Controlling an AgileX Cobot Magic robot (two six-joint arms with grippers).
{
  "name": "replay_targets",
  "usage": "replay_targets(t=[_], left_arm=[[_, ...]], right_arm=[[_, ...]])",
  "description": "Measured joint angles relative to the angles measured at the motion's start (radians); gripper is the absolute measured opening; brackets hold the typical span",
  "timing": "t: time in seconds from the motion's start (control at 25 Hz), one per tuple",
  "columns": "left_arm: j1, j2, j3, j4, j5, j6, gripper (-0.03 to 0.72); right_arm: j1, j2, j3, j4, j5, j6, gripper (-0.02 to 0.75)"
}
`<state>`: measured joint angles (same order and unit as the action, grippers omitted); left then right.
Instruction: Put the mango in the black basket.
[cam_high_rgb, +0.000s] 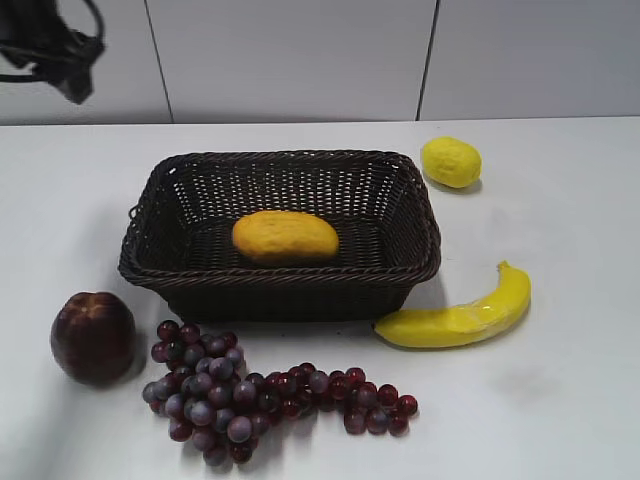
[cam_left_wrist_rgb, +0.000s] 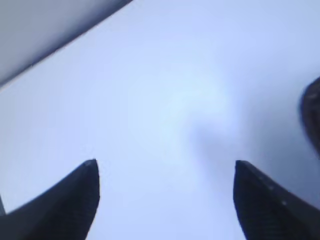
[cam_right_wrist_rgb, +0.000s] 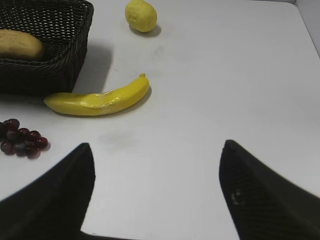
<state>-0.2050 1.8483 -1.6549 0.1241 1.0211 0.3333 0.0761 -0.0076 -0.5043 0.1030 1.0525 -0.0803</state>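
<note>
While the mango (cam_high_rgb: 285, 237) is being shown lying on its side on the floor of the black basket (cam_high_rgb: 405, 170), roughly at the middle and apart from the woven walls, the task is being judged as already carried out. Both grippers are being kept away from it: the left gripper (cam_left_wrist_rgb: 165, 172) is being held with its jaws spread wide over bare white table (cam_high_rgb: 560, 400), with nothing between them, and the right gripper (cam_right_wrist_rgb: 156, 155) is likewise being held spread and empty, well apart from the banana (cam_right_wrist_rgb: 97, 100) and the lemon (cam_right_wrist_rgb: 141, 15). If the fruit were being handled again, it is being judged as firm, fairly light and matte, its dimpled skin giving some grip, though its rounded ends are being thought likely to slip; a hold across the short width at its middle is being considered safest. An apple (cam_high_rgb: 92, 337) and a bunch of grapes (cam_high_rgb: 260, 395) are being seen in front of the basket on the table. No brand, label or readable writing is being made out on any object or surface in these views.
</note>
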Motion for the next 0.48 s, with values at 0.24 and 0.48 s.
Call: replay_targets(t=[0.24,0.48], left_arm=[[0.225,-0.006,0.000,-0.050,0.184,-0.126,0.617],[0.310,-0.075,0.030,-0.161,0.194,-0.145,0.591]], right_arm=[[0.000,0.000,0.000,0.000,0.000,0.000,0.593],[0.000,0.000,0.000,0.000,0.000,0.000,0.593]])
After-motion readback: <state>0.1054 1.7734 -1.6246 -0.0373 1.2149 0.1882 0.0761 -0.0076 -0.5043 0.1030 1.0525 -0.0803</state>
